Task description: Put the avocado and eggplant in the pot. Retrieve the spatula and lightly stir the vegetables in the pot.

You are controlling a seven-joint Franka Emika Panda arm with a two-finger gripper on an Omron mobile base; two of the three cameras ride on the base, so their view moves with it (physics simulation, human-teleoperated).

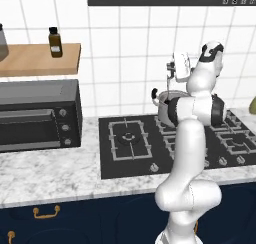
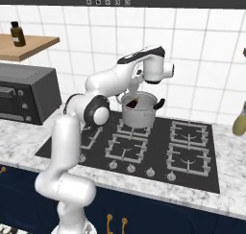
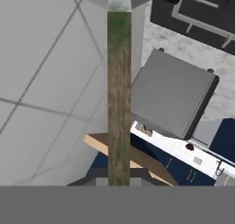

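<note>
**Jaws clenched on the spatula, over the pot**

Jaws (image 3: 119, 179) are shut tight on a long slim strip that runs straight up the middle of the hand view; I judge it to be the spatula (image 3: 119, 103). In the right base view my hand hangs just above the steel pot (image 2: 139, 115), centre frame, on a back burner of the hob (image 2: 182, 151). A dark purplish shape inside it looks like the eggplant (image 2: 133, 102); whether the avocado is in there I cannot tell. Stirring seems the step in hand: next, short, gentle sweeps kept within the rim. The tiled wall stands close behind. The toaster oven (image 1: 37, 115), at left on the counter (image 1: 45, 173), is well apart.
</note>
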